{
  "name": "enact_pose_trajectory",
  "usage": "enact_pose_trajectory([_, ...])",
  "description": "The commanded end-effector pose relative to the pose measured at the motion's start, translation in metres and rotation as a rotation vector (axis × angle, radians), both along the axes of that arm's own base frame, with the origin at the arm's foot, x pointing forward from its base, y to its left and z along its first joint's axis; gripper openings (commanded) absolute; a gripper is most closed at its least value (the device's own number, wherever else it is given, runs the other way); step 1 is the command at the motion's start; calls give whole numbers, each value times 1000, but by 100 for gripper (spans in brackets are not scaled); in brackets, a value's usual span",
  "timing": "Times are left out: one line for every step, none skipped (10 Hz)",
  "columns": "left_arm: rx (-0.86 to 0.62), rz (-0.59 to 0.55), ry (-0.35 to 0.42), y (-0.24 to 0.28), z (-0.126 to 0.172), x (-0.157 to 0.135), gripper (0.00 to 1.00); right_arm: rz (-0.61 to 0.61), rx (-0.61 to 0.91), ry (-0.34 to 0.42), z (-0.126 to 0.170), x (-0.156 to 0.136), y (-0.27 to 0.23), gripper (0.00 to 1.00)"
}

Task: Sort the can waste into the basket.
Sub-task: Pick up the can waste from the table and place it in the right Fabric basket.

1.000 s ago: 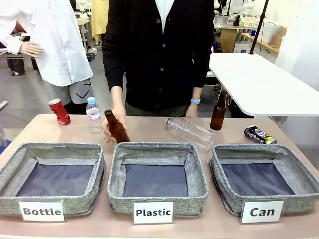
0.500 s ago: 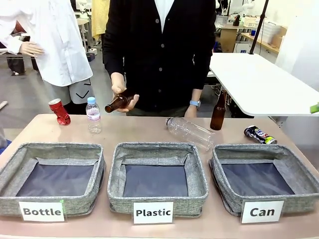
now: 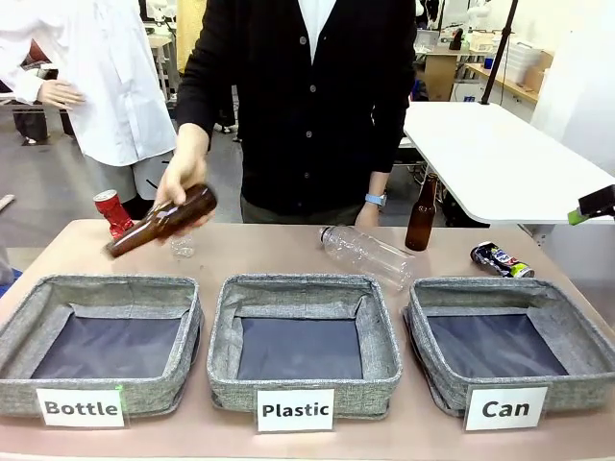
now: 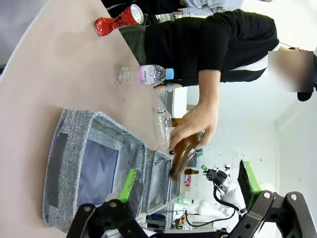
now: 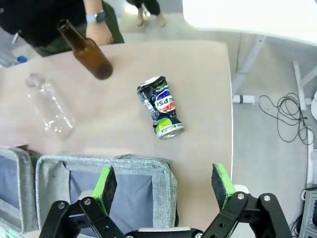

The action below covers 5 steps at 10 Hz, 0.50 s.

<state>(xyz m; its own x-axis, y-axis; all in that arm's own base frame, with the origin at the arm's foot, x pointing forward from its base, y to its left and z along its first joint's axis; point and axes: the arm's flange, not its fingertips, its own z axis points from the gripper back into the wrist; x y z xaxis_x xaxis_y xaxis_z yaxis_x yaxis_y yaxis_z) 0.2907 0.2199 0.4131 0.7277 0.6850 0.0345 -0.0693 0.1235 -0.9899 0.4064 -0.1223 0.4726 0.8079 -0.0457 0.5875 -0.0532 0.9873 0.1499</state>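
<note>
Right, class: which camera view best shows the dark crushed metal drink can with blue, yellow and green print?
The right wrist view: the dark crushed can lies near the middle, seen from above, whole and unobstructed. The front view shows it small at the far right, behind the grey fabric basket labelled Can.

Open table (image 5: 203, 84) is surrounding the dark can (image 5: 161, 107); a brown bottle (image 5: 88, 51) is standing nearby, the basket (image 5: 124, 160) rim lying just beside.

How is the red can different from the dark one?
The red can is red; the dark can has blue, yellow and green print. The red can stands up at the far left; the dark can lies on its side behind the Can basket. Both are crushed.
</note>
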Motion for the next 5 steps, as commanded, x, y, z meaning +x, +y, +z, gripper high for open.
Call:
enact_pose_trajectory([4,-12,-14,0,1,-4,100,-11,4,17,3,-8,4,100])
enact_pose_trajectory([4,-12,-14,0,1,-4,100,0,0,0,0,0,0,100])
enact_pose_trajectory([4,-12,-14,0,1,-4,100,60,-152,69,1,23,11,100])
enact_pose_trajectory([4,-12,-14,0,1,-4,100,236,-227,124,3,59,21,100])
enact_pose_trajectory([4,-12,-14,0,1,-4,100,359,-293,193,1,87,23,100])
